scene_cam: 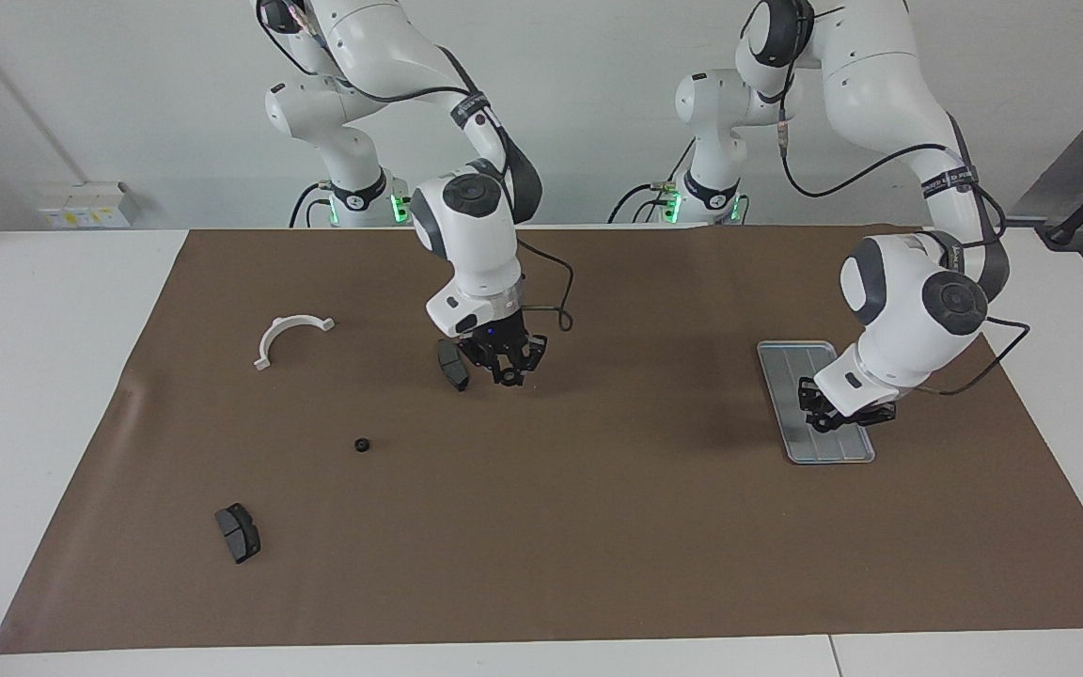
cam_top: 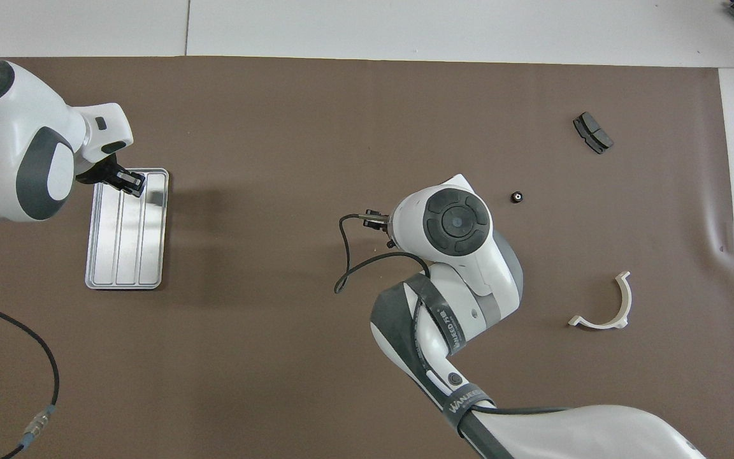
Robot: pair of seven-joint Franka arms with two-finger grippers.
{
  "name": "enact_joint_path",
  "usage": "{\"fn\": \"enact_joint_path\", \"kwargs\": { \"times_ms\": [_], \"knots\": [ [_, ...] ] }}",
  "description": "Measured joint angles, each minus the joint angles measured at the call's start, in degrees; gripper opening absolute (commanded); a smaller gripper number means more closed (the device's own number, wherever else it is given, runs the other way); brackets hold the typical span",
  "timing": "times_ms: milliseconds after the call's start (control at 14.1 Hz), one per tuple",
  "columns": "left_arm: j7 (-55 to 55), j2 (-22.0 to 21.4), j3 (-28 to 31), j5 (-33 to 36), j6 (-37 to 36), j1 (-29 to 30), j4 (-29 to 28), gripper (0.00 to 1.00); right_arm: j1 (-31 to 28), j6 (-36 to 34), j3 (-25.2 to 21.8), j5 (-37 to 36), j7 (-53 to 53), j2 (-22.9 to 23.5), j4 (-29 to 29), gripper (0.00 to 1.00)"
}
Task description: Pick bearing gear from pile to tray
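Parts of the pile are lying spread out on the brown mat [scene_cam: 598,545], all toward the right arm's end of the table. One small black ring [scene_cam: 363,445] [cam_top: 517,197] is sitting alone on the mat, apart from everything else. A dark brake pad [scene_cam: 452,365] is lying nearer to the robots than the ring (the right arm is covering it in the overhead view). A second brake pad [scene_cam: 238,532] [cam_top: 592,132] is resting farther from the robots than the ring, well apart from it. The white plastic arc [scene_cam: 274,331] [cam_top: 596,325] is lying nearer to the robots than the ring, its open side facing away from the robots and toward the left arm's end.

The tray [scene_cam: 783,390] [cam_top: 125,255] is sitting flat toward the left arm's end of the table, well away from the pile, and no part is showing on its bare grooves.

The left gripper [scene_cam: 833,414] [cam_top: 128,182] is hanging low over the half of the tray that is farther from the robots; whether its jaws are clenched, released or grasping a ring cannot be told.

The right gripper [scene_cam: 509,362] [cam_top: 376,222] is pointing down over the mat just beside the nearer brake pad, not gripping it; its jaw state cannot be told either.
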Motion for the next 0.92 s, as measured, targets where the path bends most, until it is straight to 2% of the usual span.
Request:
{"fn": "enact_joint_path", "kwargs": {
  "times_ms": [71, 142, 285, 427, 498, 569, 711, 783, 925],
  "knots": [
    [0.4, -0.6, -0.1, 0.0, 3.1, 0.3, -3.1, 0.22, 1.3, 0.0, 0.0, 0.0, 1.9, 1.5, 1.5, 0.00],
    [0.4, -1.2, -0.2, 0.0, 5.1, 0.4, -5.6, 0.23, 2.5, 0.0, 0.0, -0.1, 3.4, 3.0, 3.0, 0.00],
    [0.4, -2.2, -0.4, 0.0, 6.3, 0.4, -8.5, 0.30, 4.3, 1.2, 0.0, -0.5, 5.7, 5.7, 4.8, 0.00],
    [0.4, -3.2, -0.4, 0.0, 6.5, 0.6, -10.0, 0.53, 4.8, 3.4, 0.0, -0.8, 6.8, 7.7, 5.5, 0.01],
    [0.4, -3.6, -0.3, 0.0, 6.6, 0.7, -10.3, 0.68, 4.8, 3.7, -0.1, -0.9, 6.8, 8.3, 5.6, 0.08],
    [0.4, -3.8, -0.3, 0.0, 6.7, 0.7, -10.3, 0.71, 4.7, 4.0, -0.2, -0.9, 6.8, 8.7, 5.7, 0.13],
    [0.4, -4.0, -0.3, 0.0, 6.9, 0.8, -10.3, 0.75, 4.8, 5.1, -0.2, -0.9, 6.9, 9.4, 5.7, 0.14],
    [0.4, -4.1, -0.3, 0.0, 7.1, 0.8, -10.2, 0.75, 5.0, 5.5, -0.2, -0.9, 7.0, 9.8, 5.7, 0.23],
    [0.1, -4.4, -0.5, -0.6, 7.1, 0.7, -9.1, 0.74, 5.6, 5.6, -0.2, -0.9, 7.5, 10.2, 5.7, 0.87]
  ]
}}
